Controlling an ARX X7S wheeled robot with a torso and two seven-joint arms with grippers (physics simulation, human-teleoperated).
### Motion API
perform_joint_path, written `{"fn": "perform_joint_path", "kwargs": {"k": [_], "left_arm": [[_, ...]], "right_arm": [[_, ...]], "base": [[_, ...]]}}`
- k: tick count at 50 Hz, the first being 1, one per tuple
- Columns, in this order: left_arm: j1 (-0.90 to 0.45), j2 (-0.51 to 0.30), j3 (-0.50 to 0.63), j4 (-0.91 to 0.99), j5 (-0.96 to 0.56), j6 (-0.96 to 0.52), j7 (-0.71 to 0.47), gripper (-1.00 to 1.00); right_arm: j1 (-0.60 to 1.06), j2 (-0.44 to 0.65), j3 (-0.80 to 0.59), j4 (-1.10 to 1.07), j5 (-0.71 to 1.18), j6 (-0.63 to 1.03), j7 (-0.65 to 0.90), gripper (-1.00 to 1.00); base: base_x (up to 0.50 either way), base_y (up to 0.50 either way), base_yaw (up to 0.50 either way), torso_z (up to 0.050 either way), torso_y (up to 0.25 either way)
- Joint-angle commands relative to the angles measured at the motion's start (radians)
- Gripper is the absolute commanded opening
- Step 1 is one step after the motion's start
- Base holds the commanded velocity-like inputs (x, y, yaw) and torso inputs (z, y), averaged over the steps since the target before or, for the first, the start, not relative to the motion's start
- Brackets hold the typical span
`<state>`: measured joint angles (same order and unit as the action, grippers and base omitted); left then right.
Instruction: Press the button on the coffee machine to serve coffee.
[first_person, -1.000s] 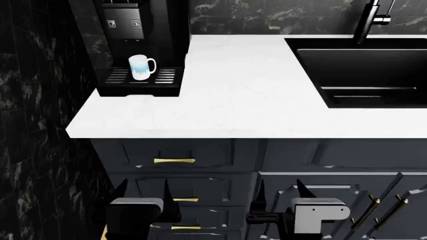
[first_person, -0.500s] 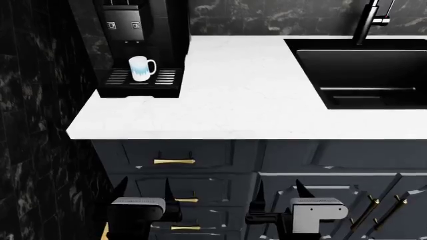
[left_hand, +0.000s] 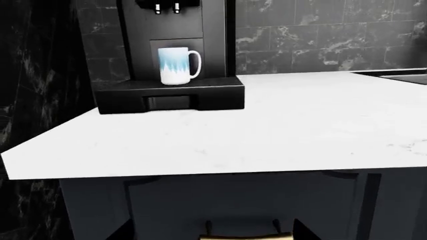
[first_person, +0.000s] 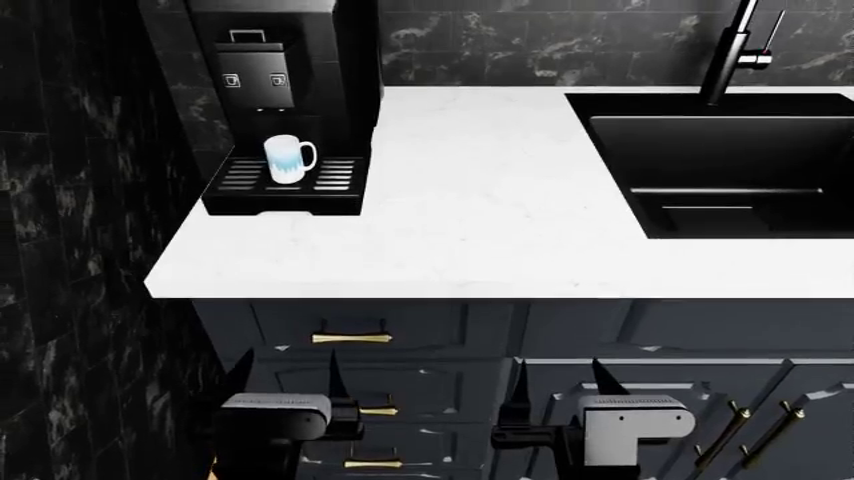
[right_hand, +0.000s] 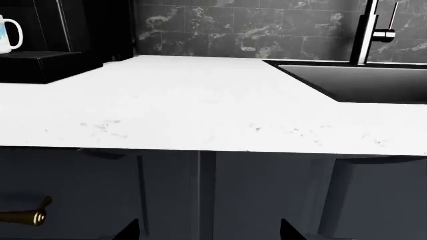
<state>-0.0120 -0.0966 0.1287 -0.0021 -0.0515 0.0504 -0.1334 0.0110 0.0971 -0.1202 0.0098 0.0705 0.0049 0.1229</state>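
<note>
The coffee machine (first_person: 274, 60) stands at the back left corner of the white counter (first_person: 481, 200), a mug (first_person: 286, 159) on its drip tray (first_person: 287, 178). Both the left gripper (first_person: 287, 385) and right gripper (first_person: 561, 385) hang below the counter's front edge with fingers spread, holding nothing.

Left gripper (first_person: 284, 378) black-bodied with grey top plate; right gripper (first_person: 558, 378) white-bodied; both with black pointed jaws

We see the coffee machine (first_person: 274, 75) and counter (first_person: 494, 200) sit lower in our head view, closer to our grippers.

mug (first_person: 286, 158) on tray, fronting coffee machine (first_person: 274, 60)
</note>
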Motion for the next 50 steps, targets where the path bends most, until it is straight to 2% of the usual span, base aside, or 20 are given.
{"fn": "perform_joint_path", "kwargs": {"k": [1, 11, 18, 21, 29, 34, 38, 50], "left_arm": [[0.001, -0.015, 0.013, 0.0, -0.012, 0.006, -0.014, 1.0], [0.004, -0.026, 0.014, 0.004, -0.036, 0.004, -0.02, 1.0], [0.006, -0.029, 0.021, 0.015, -0.041, 0.001, -0.027, 1.0], [-0.013, -0.03, 0.013, 0.06, -0.065, -0.081, -0.041, 1.0], [-0.103, -0.07, 0.017, 0.392, -0.133, -0.424, -0.062, 1.0], [-0.139, -0.088, 0.018, 0.432, -0.162, -0.509, -0.054, 1.0], [-0.205, -0.113, 0.013, 0.543, -0.177, -0.647, -0.071, 1.0], [-0.303, -0.151, -0.014, 0.648, -0.228, -0.833, -0.082, 1.0]], "right_arm": [[0.002, 0.012, -0.015, 0.003, 0.01, -0.003, 0.014, 1.0], [0.002, 0.02, -0.027, 0.002, 0.018, -0.003, 0.024, 1.0], [0.006, 0.023, -0.031, -0.007, 0.035, 0.005, 0.026, 1.0], [0.017, 0.035, -0.025, -0.069, 0.035, 0.078, 0.045, 1.0], [0.099, 0.077, -0.014, -0.312, 0.054, 0.358, 0.056, 1.0], [0.119, 0.107, -0.007, -0.43, 0.056, 0.476, 0.067, 1.0], [0.163, 0.138, 0.014, -0.539, 0.078, 0.604, 0.065, 1.0], [0.225, 0.157, 0.044, -0.593, 0.132, 0.7, 0.046, 1.0]], "base": [[0.0, 0.0, 0.0, 0.05, 0.0], [0.0, 0.0, 0.0, 0.049, 0.0], [0.0, 0.0, 0.0, 0.002, 0.0], [0.0, 0.0, 0.0, 0.0, 0.0], [0.0, 0.0, 0.0, 0.0, 0.0], [0.0, 0.0, 0.0, 0.0, 0.0], [0.0, 0.0, 0.0, 0.0, 0.0], [0.0, 0.0, 0.0, 0.0, 0.0]]}}
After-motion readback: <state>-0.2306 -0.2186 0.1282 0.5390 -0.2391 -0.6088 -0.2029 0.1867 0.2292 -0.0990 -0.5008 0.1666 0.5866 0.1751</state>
